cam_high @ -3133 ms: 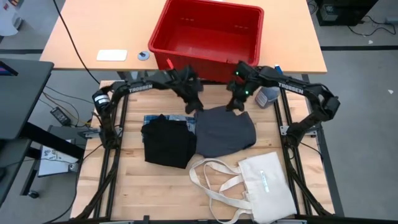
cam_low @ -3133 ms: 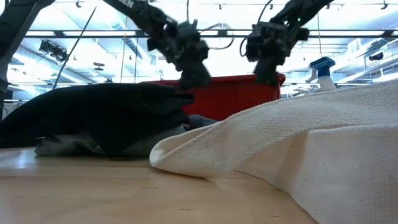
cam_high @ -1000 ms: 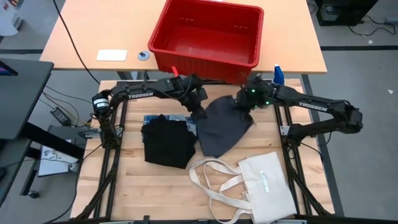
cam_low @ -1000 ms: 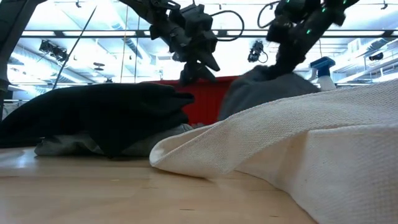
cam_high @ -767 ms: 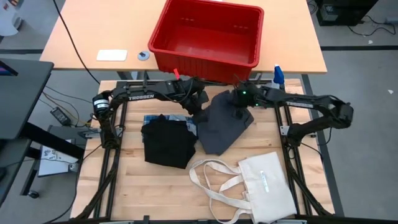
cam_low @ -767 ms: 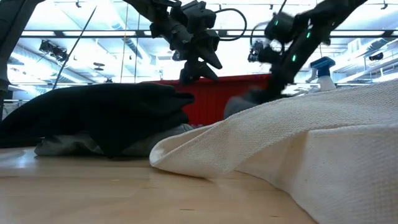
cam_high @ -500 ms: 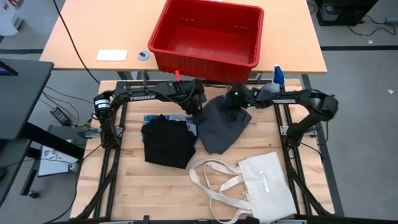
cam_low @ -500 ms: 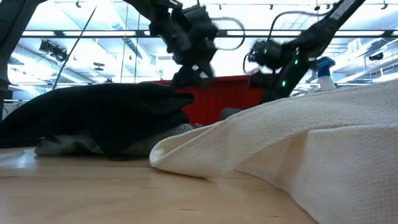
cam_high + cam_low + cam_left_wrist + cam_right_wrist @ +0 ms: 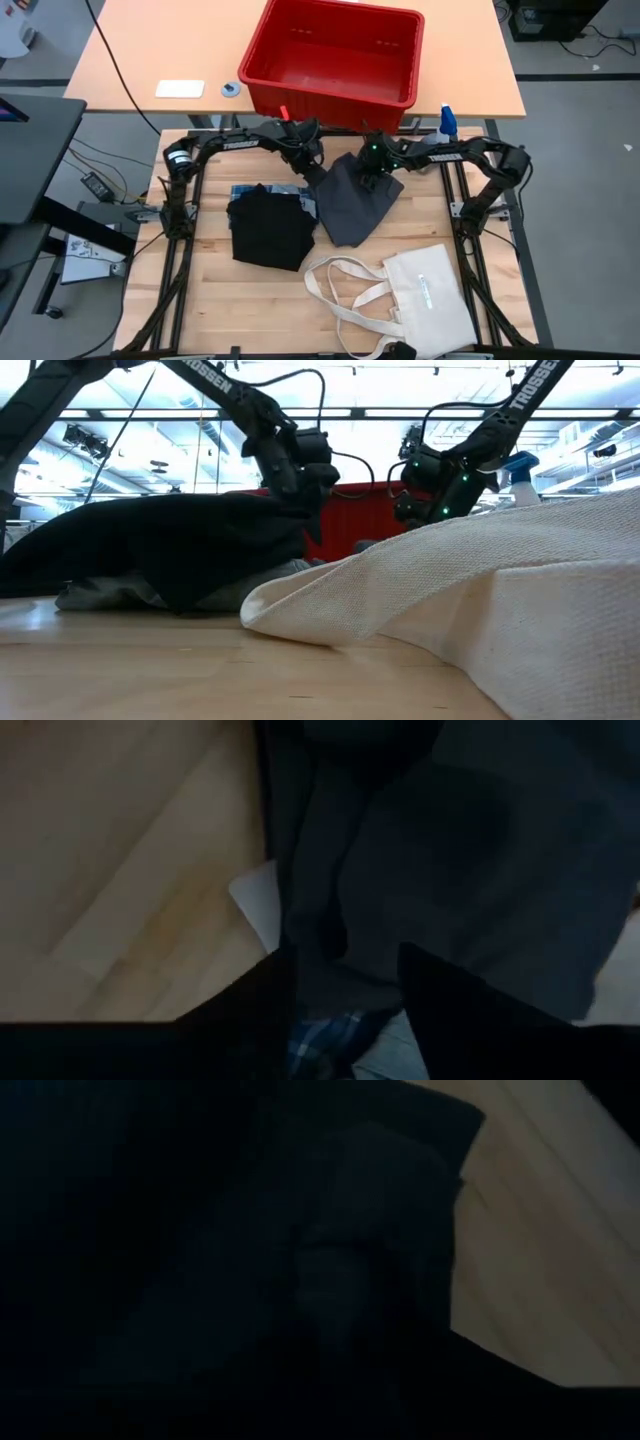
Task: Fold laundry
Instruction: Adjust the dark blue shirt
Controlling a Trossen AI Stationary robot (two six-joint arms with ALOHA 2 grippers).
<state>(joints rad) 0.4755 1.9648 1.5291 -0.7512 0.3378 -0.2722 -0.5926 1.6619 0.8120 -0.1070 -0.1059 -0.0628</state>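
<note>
step: folding soft dark grey garment [image 9: 352, 200], lying mid-table beside black pile | left gripper [image 9: 312, 168] fingers parted at its far corner | right gripper [image 9: 371, 178] fingers: couldn't tell | advice: flatten evenly before withdrawing

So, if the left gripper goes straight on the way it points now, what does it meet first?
Most likely the dark grey garment: the left gripper points down at it, fingers apart, with cloth filling the view ahead. How close it is remains unclear.
</note>
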